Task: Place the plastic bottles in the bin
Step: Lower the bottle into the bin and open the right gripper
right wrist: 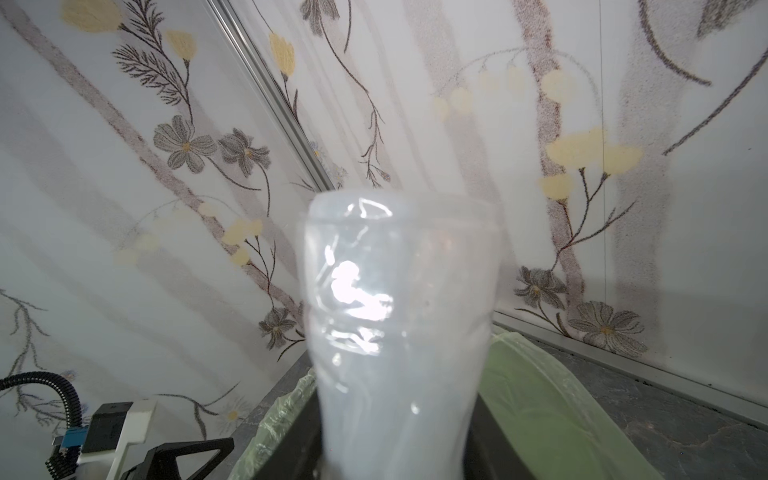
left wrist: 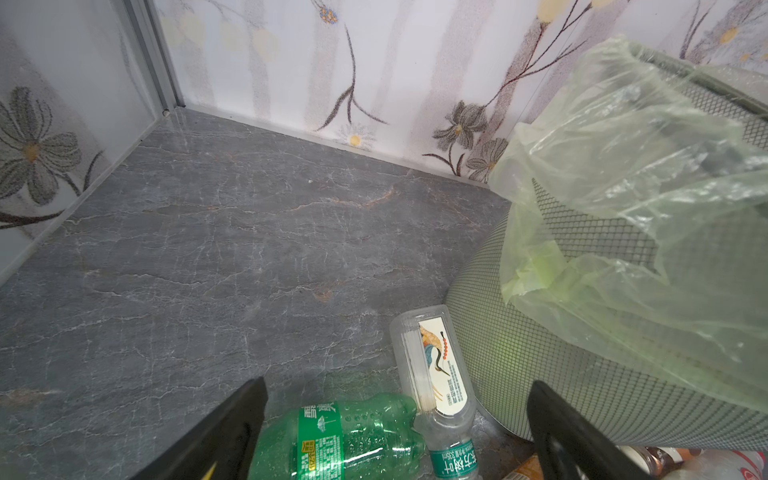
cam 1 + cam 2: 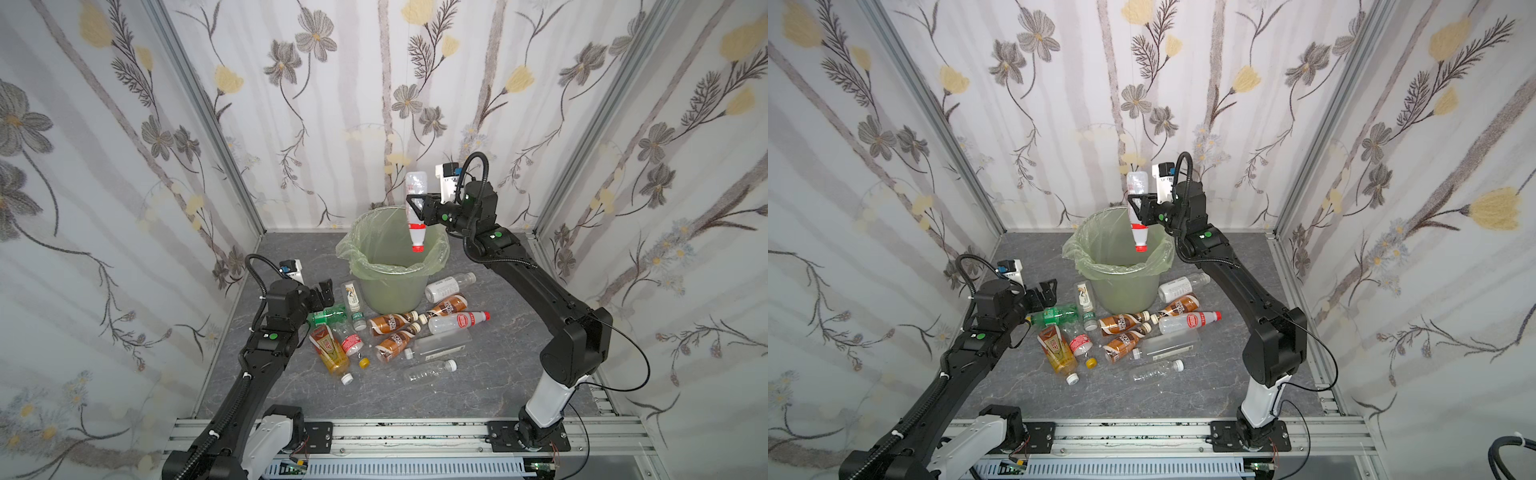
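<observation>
The right jaws clamp a bottle (image 3: 416,235) cap-down, long axis near vertical, above the open bin (image 3: 390,291), while the left jaws stand apart beside the green bottle (image 3: 330,315).

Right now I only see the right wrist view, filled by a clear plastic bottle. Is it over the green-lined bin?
Observer: Yes, the right gripper holds the clear red-capped plastic bottle cap-down above the mouth of the pale green bag-lined round bin.
Operator: Left arm clear?
Observer: The left gripper is open, low by the green plastic bottle beside the bin.
Operator: How many to go?
Observer: About eleven other plastic bottles lie on the grey table.
</observation>
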You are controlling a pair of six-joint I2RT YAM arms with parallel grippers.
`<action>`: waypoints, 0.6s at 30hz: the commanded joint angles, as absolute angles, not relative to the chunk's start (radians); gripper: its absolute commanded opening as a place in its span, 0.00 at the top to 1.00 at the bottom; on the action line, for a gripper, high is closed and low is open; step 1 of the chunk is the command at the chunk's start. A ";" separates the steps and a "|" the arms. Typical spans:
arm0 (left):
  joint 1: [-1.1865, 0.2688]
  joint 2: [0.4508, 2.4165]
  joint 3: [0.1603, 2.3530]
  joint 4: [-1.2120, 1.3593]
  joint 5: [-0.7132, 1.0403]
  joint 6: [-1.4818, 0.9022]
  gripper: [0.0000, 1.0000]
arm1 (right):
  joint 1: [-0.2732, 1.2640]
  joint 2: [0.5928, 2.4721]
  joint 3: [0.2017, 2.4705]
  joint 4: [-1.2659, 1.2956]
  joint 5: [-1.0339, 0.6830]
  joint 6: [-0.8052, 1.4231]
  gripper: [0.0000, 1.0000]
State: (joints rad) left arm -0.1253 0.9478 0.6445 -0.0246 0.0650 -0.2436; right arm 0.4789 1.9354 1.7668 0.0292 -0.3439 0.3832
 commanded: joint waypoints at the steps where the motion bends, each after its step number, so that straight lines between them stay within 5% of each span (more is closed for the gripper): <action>1: -0.124 0.945 0.648 -0.013 0.078 -0.260 0.00 | 0.482 1.950 1.775 0.030 -0.331 0.367 0.58; 18: -0.125 0.956 0.654 -0.018 0.100 -0.246 0.00 | 0.516 1.987 1.770 -0.055 -0.286 0.321 0.49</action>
State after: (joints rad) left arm -0.1253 0.9546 0.6445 -0.0261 0.0944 -0.2428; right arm 0.5152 1.9800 1.7668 -0.0502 -0.3019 0.3374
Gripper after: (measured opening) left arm 0.997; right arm 0.509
